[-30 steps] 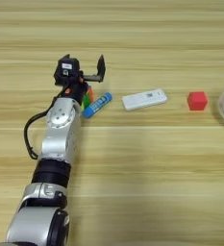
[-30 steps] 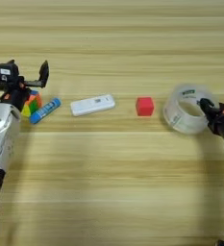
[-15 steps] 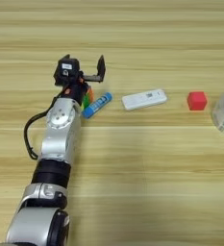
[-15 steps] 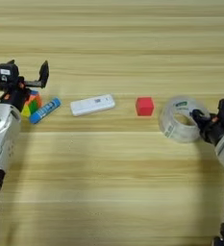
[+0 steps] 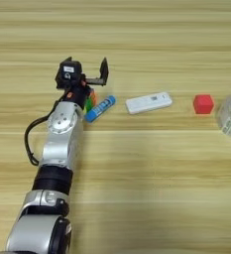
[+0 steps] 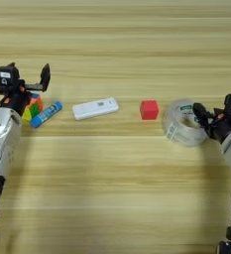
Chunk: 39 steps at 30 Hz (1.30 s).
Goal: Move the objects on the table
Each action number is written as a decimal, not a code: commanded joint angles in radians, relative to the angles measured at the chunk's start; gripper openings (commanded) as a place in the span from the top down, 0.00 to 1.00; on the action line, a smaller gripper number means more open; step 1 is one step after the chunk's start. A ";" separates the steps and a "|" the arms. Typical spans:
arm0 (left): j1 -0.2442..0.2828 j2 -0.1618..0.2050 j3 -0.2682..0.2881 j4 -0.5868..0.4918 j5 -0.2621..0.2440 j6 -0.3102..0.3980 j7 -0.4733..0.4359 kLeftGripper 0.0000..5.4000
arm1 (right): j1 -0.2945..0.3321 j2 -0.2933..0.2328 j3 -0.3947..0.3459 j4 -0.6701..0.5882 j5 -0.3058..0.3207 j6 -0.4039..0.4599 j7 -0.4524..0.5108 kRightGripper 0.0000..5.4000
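On the table (image 5: 137, 188), my left gripper (image 5: 87, 77) stands open just behind and above the multicoloured puzzle cube (image 6: 32, 106), which my wrist partly hides. A blue-capped white glue stick (image 5: 100, 108) lies slanted right beside the cube. Further right lie the flat white stick (image 5: 148, 102) and the small red cube (image 6: 149, 109). The clear tape roll (image 6: 184, 121) lies flat just right of the red cube. My right gripper (image 6: 206, 119) is opening at the roll's right wall, with one finger inside the ring.
The things lie in one row across the middle of the table. My left arm (image 5: 57, 163) runs up from the bottom left. Bare wood stretches in front of and behind the row.
My right gripper has moved left with the tape roll, bringing it closer to the red cube. The left arm and the other things have not moved.
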 commanded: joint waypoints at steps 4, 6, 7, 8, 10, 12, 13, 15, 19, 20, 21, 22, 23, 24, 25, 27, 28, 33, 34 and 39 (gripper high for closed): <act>0.005 0.002 -0.006 -0.013 0.006 0.017 0.003 0.00 | 0.001 0.006 0.005 -0.020 0.008 -0.006 -0.002 0.24; 0.005 0.003 -0.006 -0.012 0.006 0.017 0.003 0.00 | 0.002 0.009 0.004 -0.029 0.007 -0.013 -0.005 0.19; 0.005 0.003 -0.005 -0.011 0.006 0.017 0.003 0.00 | 0.003 0.011 0.004 -0.035 0.006 -0.020 -0.006 0.16; 0.004 0.004 -0.005 -0.010 0.006 0.017 0.004 0.00 | 0.003 0.013 0.003 -0.043 0.007 -0.024 -0.007 0.14; 0.004 0.005 -0.004 -0.009 0.007 0.016 0.005 0.00 | 0.004 0.017 0.003 -0.057 0.006 -0.040 -0.008 0.12; 0.003 0.007 -0.002 -0.003 0.008 0.014 0.005 0.00 | 0.005 0.023 0.003 -0.073 0.007 -0.057 -0.009 0.06; 0.002 0.008 -0.002 0.000 0.009 0.014 0.006 0.00 | 0.005 0.027 0.004 -0.081 0.010 -0.063 -0.006 0.04; 0.002 0.010 -0.001 0.004 0.011 0.013 0.007 0.00 | 0.006 0.035 0.007 -0.098 0.018 -0.072 0.003 0.00; 0.000 0.019 0.003 0.021 0.019 0.009 0.015 0.00 | 0.012 0.047 0.024 -0.125 0.016 -0.109 0.009 0.00; 0.000 0.021 0.005 0.025 0.020 0.008 0.015 0.00 | 0.014 0.048 0.028 -0.129 0.012 -0.118 0.008 0.00; 0.000 0.022 0.006 0.028 0.020 0.007 0.015 0.00 | 0.015 0.049 0.031 -0.131 0.010 -0.123 0.007 0.00; -0.001 0.024 0.007 0.031 0.020 0.006 0.015 0.00 | 0.015 0.051 0.033 -0.133 0.012 -0.127 0.006 0.00; -0.001 0.026 0.007 0.034 0.020 0.005 0.015 0.00 | 0.016 0.053 0.035 -0.135 0.013 -0.129 0.004 0.00; -0.001 0.028 0.008 0.037 0.020 0.004 0.015 0.00 | 0.016 0.054 0.036 -0.137 0.014 -0.130 0.003 0.00; -0.001 0.030 0.008 0.039 0.019 0.003 0.015 0.00 | 0.017 0.055 0.038 -0.138 0.014 -0.134 0.002 0.00; 0.000 0.034 0.007 0.043 0.020 0.004 0.017 0.00 | 0.017 0.056 0.040 -0.139 0.012 -0.139 -0.001 0.00; 0.000 0.035 0.007 0.045 0.020 0.004 0.016 0.00 | 0.017 0.057 0.041 -0.139 0.011 -0.144 -0.003 0.00; 0.002 0.044 0.007 0.053 0.024 0.003 0.016 0.00 | 0.016 0.067 0.050 -0.148 0.002 -0.169 -0.015 0.00; 0.003 0.046 0.007 0.054 0.025 0.003 0.016 0.00 | 0.015 0.069 0.052 -0.149 0.003 -0.171 -0.015 0.00; 0.013 0.056 0.002 0.069 0.034 0.002 0.014 0.00 | 0.014 0.071 0.055 -0.148 0.006 -0.180 -0.017 0.00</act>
